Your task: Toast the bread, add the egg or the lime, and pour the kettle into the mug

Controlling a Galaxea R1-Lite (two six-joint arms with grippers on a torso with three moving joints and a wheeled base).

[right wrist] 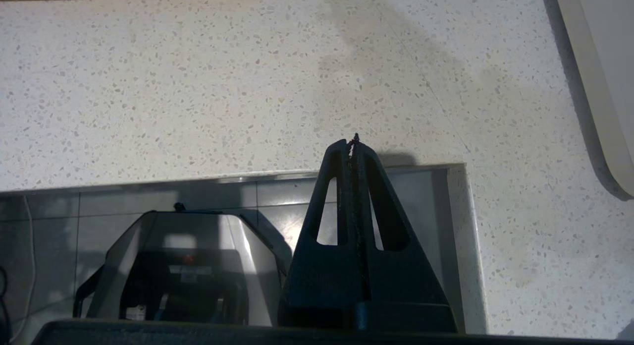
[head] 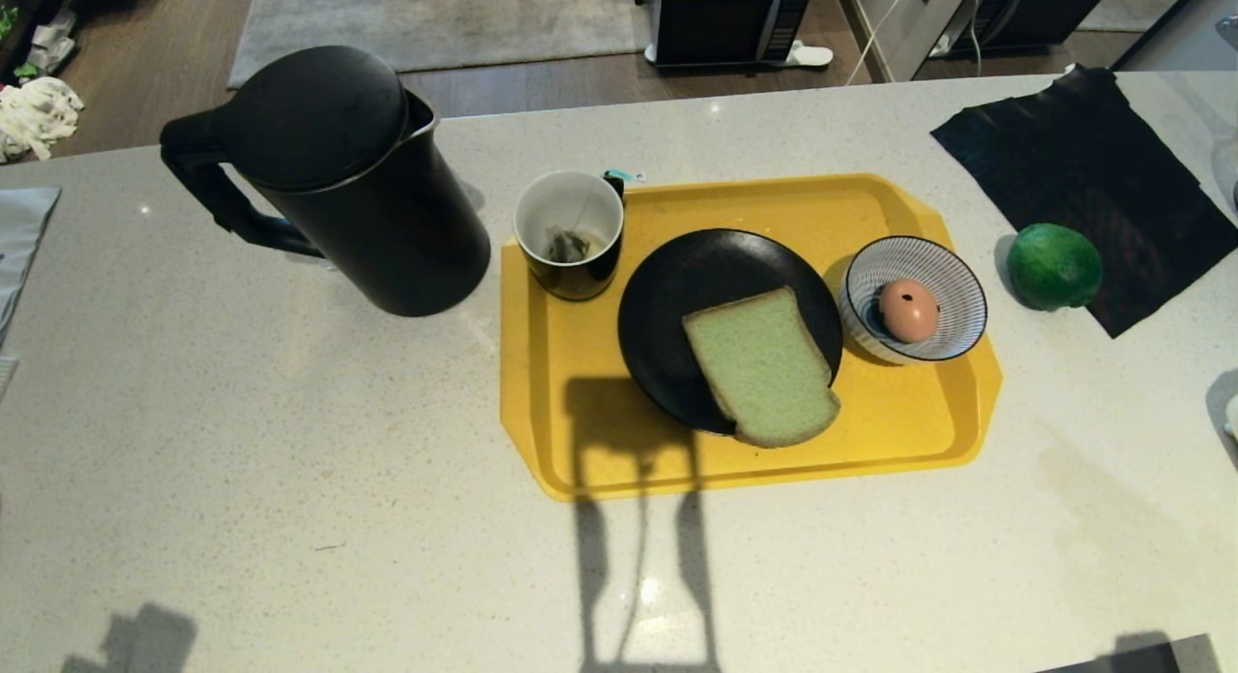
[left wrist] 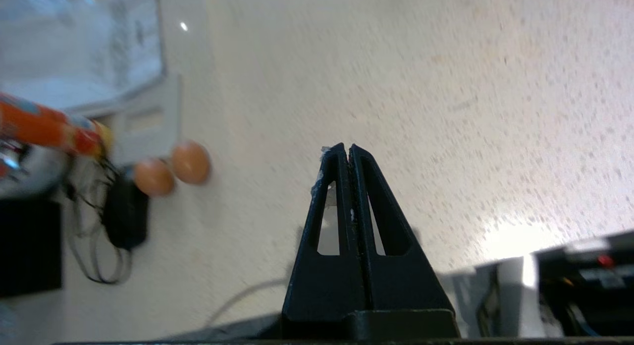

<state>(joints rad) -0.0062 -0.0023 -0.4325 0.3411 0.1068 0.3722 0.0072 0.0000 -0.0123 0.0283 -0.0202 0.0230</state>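
Beside the tray [head: 542,441], kettle [head: 358,180] stands clear; both grippers' jaws pressed together, empty.

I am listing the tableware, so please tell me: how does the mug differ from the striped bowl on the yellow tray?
The mug is tall, cylindrical and black outside; the striped bowl is low, wide and white with thin dark lines. The mug has a plain white inside; the bowl is lined inside too. The mug holds a teabag; the bowl holds an egg. Both stand upright on the yellow tray, on either side of the black plate.
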